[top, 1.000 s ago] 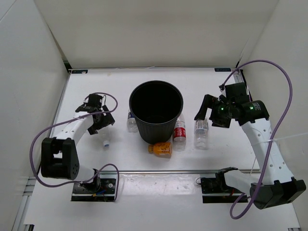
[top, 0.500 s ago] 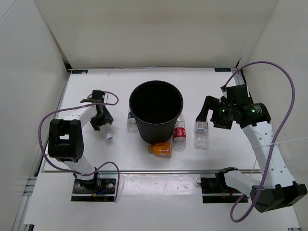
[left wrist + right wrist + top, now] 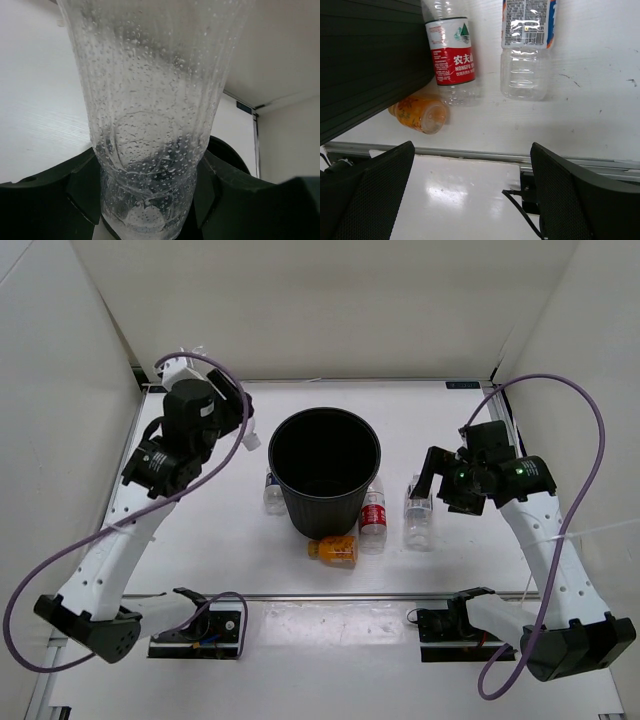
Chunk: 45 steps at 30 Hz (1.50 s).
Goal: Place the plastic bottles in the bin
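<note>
**5 bottles: 4 on the table, 1 in the left gripper**

The red-label bottle (image 3: pixel 452 50) reads "农夫山" and "NONGFU". It lies ahead of the wide-spread right gripper (image 3: pixel 470 150), just beside the bin (image 3: pixel 370 60). To its right lies 1 clear bottle (image 3: pixel 526 45), its print too fine to read. The orange bottle (image 3: pixel 420 112) lies nearer that gripper's left finger. The left gripper (image 3: pixel 150 182) clamps 1 droplet-covered bottle (image 3: pixel 155 100), raised left of the bin's rim. A 3rd clear one (image 3: pixel 272 495) lies beside the bin's wall.
</note>
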{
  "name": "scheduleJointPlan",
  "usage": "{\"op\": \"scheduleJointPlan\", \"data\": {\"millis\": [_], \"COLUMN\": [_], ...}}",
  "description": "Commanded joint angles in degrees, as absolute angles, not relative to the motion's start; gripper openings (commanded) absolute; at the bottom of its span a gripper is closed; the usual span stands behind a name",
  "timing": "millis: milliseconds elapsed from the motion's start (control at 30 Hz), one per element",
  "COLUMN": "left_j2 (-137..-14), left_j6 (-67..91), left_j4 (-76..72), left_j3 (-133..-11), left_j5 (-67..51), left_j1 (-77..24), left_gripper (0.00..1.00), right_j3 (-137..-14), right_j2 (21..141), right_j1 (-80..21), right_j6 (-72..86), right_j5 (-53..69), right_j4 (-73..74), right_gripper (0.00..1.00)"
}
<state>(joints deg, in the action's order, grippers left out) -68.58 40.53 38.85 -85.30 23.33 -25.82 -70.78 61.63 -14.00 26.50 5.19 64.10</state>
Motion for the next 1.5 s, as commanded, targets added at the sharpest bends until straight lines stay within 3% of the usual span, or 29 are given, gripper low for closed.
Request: {"op": "scheduleJointPlan", "data": {"millis": [0, 133, 300, 433, 467, 500, 533, 767, 1200, 1300, 1333, 1467], "left_j2": [-71.1, -74.26, -81.72, -83.58, -83.58, -83.58, -83.58, -78.84, -65.66, -62.5, -61.53, -55.83], "left_j6": [41.31, 38.6, 36.04, 36.56, 36.56, 36.56, 36.04, 31.65, 40.22, 46.12, 48.06, 50.88], "left_j4": [39.99, 38.76, 38.23, 38.23, 38.23, 38.23, 38.23, 38.76, 54.46, 58.52, 58.54, 58.54], "left_j3": [-84.99, -87.36, -93.24, -93.78, -93.78, -93.78, -93.78, -97.82, -83.86, -80.25, -79.11, -73.58], "left_j5": [27.94, 32.86, 35.41, 35.42, 35.42, 35.94, 35.95, 35.24, 45.6, 49.3, 49.31, 50.44], "left_j1": [-31.62, -41.63, -47.19, -49.12, -49.74, -49.75, -50.27, -50.27, -49.75, -48.17, -47.29, -45.62], "left_gripper": [0.54, 0.54, 0.56, 0.66, 0.76, 0.79, 1.0, 1.0, 1.0, 1.0, 1.0, 1.0], "right_j3": [-69.88, -69.35, -68.82, -68.82, -68.04, -66.98, -66.97, -62.59, -60.82, -60.82, -60.82, -60.82], "right_j2": [60.38, 60.9, 62.13, 63.72, 64.24, 64.94, 65.56, 74.17, 92.36, 95.53, 95.54, 92.82], "right_j1": [-14.24, -14.24, -14.24, -12.57, -11.96, -11.95, -11.26, -8.8, -8.17, -8.17, -8.17, -8.17], "right_j6": [26.54, 26.54, 27.07, 28.48, 29.09, 29.09, 29.09, 29.18, 28.65, 29.18, 29.18, 29.71], "right_j5": [3.78, 3.78, 3.16, 1.23, 0.36, -0.17, -2.0, -3.6, 2.99, 2.99, 2.99, 1.58], "right_j4": [62.49, 61.35, 59.42, 57.93, 57.4, 56.0, 55.99, 49.32, 40.08, 41.21, 41.22, 44.72], "right_gripper": [1.0, 1.0, 1.0, 1.0, 1.0, 1.0, 1.0, 1.0, 1.0, 0.92, 0.84, 0.7]}}
